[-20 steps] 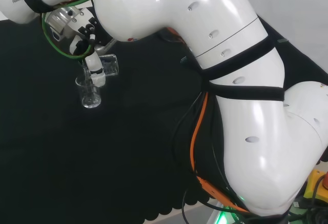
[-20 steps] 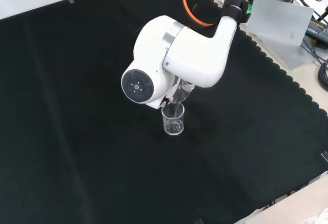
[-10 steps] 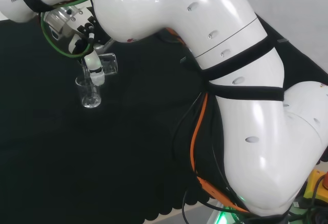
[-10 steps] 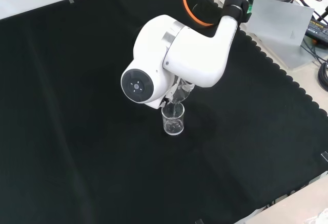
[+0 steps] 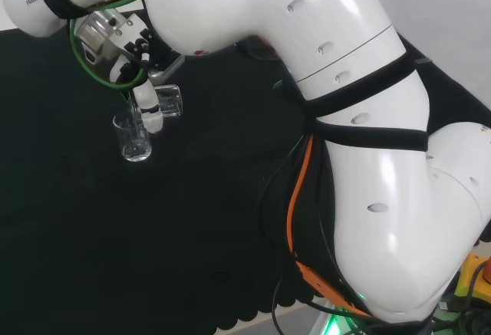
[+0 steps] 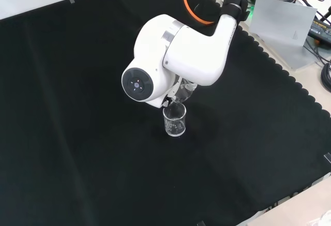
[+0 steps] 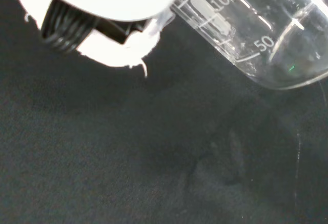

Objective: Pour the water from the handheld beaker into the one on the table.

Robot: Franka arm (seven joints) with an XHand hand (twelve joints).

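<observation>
In the head view my hand (image 5: 144, 99) is curled round a clear handheld beaker (image 5: 169, 102), which lies tipped on its side with its mouth over the table beaker (image 5: 136, 140). That clear glass stands upright on the black cloth just below the hand. In the front view the table beaker (image 6: 175, 120) stands below the arm's big white link (image 6: 155, 76), which hides most of the hand; the tipped beaker (image 6: 180, 94) peeks out above it. The wrist view shows the held beaker (image 7: 256, 24) close, with printed marks, beside a white part of the hand (image 7: 118, 8).
Black cloth (image 6: 77, 133) stretches wide on all sides of the table beaker. An orange cable (image 5: 295, 197) runs along the arm's own links (image 5: 368, 159). A grey plate (image 6: 282, 24) and cables lie beyond the cloth's scalloped edge at the front view's top right.
In the head view the hand and the tipped beaker have shifted a little to the right and slightly down. The table beaker has stayed in place.
</observation>
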